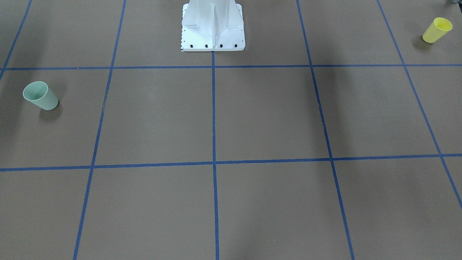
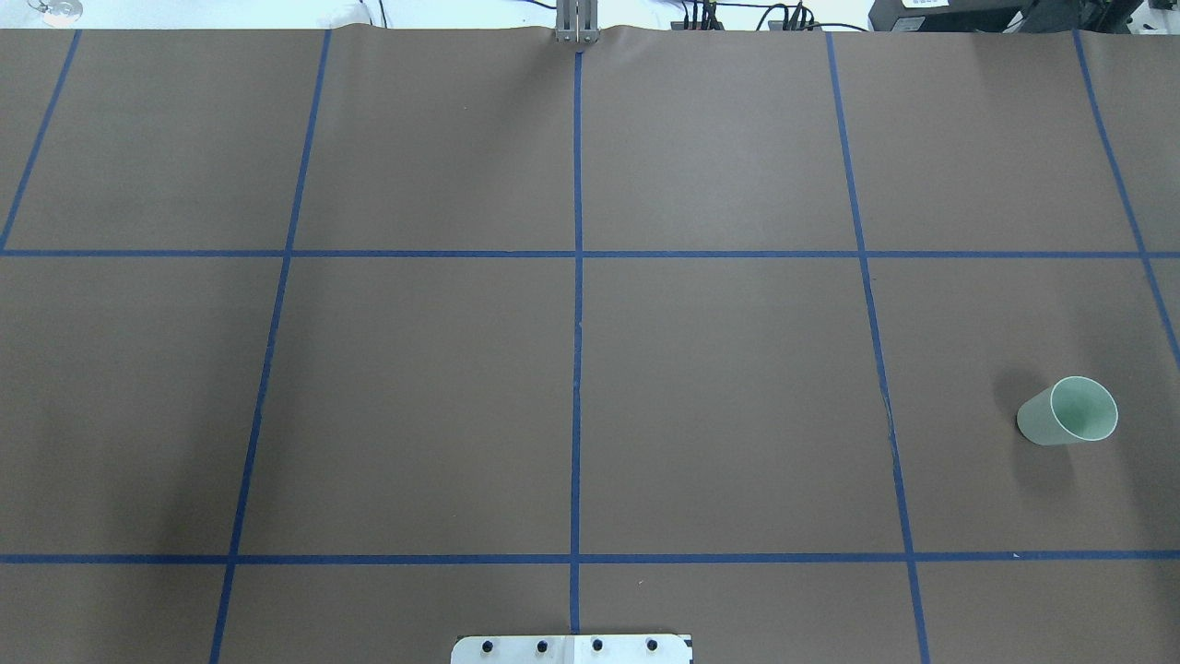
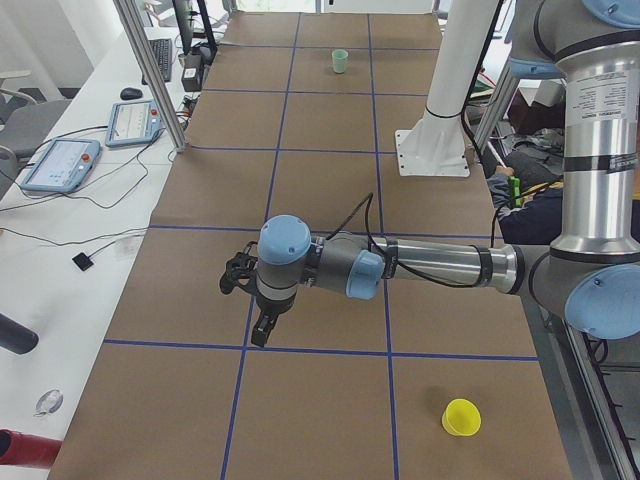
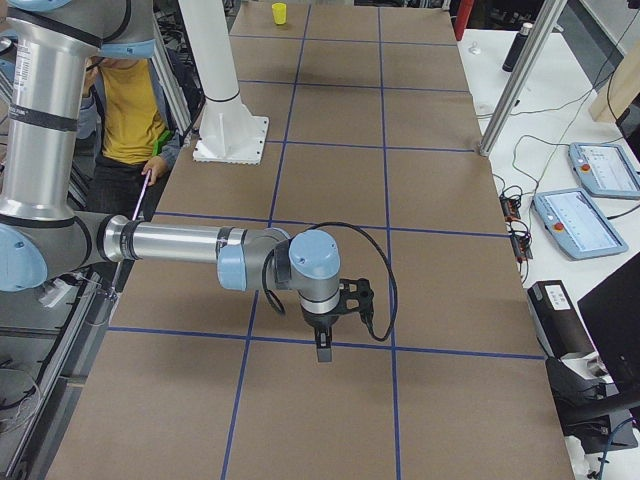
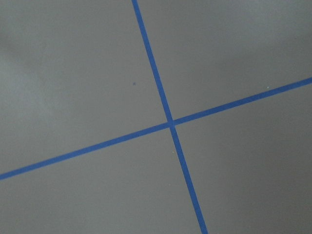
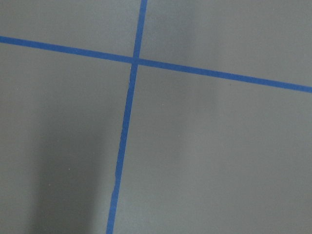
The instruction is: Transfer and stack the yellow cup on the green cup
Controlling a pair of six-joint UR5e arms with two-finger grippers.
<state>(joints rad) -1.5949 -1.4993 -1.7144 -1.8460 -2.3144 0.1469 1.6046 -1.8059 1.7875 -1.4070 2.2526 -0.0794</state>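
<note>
The yellow cup (image 1: 437, 30) stands upright, mouth up, near the table's end on my left side; it also shows in the exterior left view (image 3: 461, 417) and far off in the exterior right view (image 4: 279, 13). The green cup (image 1: 40, 95) stands upright near the opposite end, on my right side (image 2: 1067, 411) (image 3: 340, 61). My left gripper (image 3: 262, 328) hangs above the table, well away from the yellow cup. My right gripper (image 4: 322, 350) hangs above the table on the right side. Both show only in the side views, so I cannot tell whether they are open or shut. Both wrist views show only bare brown mat and blue tape.
The white robot pedestal (image 1: 213, 32) stands at the table's robot-side edge, between the two cups. Blue tape lines divide the brown mat into squares. A person in a yellow shirt (image 4: 130, 110) sits behind the robot. Tablets (image 4: 600, 170) lie on a side bench.
</note>
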